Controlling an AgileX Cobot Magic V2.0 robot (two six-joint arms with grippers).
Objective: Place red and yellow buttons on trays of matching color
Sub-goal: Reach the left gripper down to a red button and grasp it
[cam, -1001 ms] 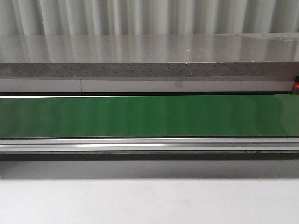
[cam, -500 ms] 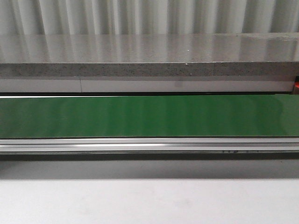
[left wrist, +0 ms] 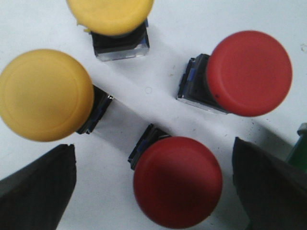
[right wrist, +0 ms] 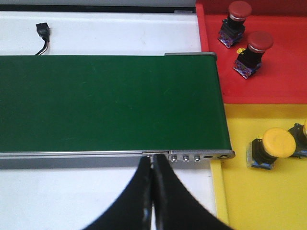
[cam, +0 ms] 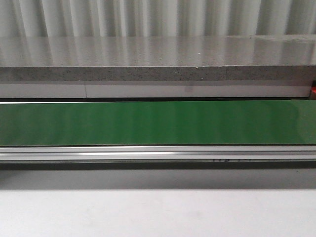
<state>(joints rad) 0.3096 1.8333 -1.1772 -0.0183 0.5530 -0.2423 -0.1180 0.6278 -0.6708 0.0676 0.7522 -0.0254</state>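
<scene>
While four buttons sit on the white table under the left wrist camera, two are red and two yellow: the nearer red button and the farther red button both show their caps toward the camera, dark bodies trailing off behind them, as do the large yellow button and the yellow button cut off at the frame edge. The left gripper stands wide apart, its dark fingers flanking the nearer red button without touching it, holding nothing. Seen from the right wrist, the right gripper has its fingers pressed together, empty, hanging near the metal edge of the green conveyor belt, whose long axis runs across the front view. Beyond the belt's end, the red tray holds two red buttons lying tilted, and the yellow tray beside it holds one yellow button, with a second partly visible at the frame edge.
</scene>
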